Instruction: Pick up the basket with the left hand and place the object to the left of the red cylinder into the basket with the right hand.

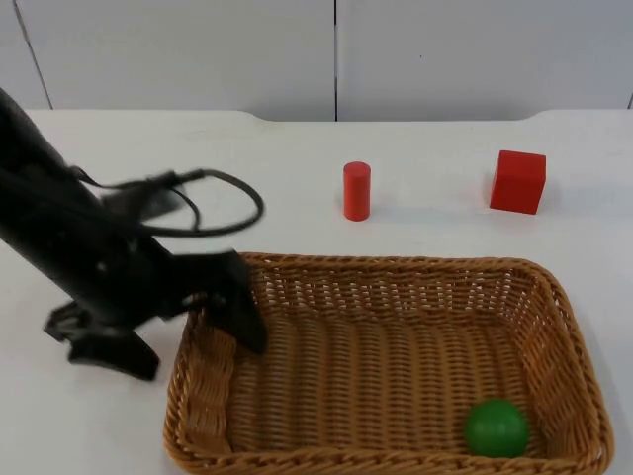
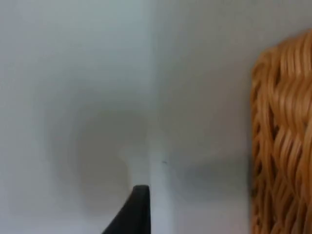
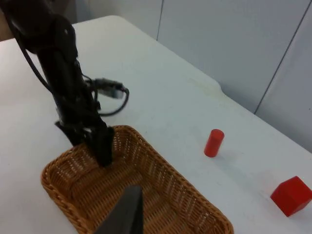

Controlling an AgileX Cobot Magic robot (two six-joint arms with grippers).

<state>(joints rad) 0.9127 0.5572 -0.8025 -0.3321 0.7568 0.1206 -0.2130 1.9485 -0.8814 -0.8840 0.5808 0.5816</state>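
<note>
The left gripper (image 1: 193,322) is set astride the basket (image 1: 554,327) wall at its nine-o'clock end – one finger inside, one outside, no closure confirmed – the ball (image 1: 497,427) already lies inside, so the grasp step is judged current and closing then lifting is called for; the right gripper's (image 3: 124,214) opening cannot be told.

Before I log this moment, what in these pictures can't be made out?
- Left gripper: top view has one finger inside the basket wall, the other outside it, but grip on the rim is unsure.
- Left wrist view: blurred; just a strip of basket weave.
- Green ball: the right wrist picture's edge crops that end of the basket.
- Basket's near rim: cropped by the top picture's edge.
- Right gripper: one fingertip only; open or shut unknown.
</note>
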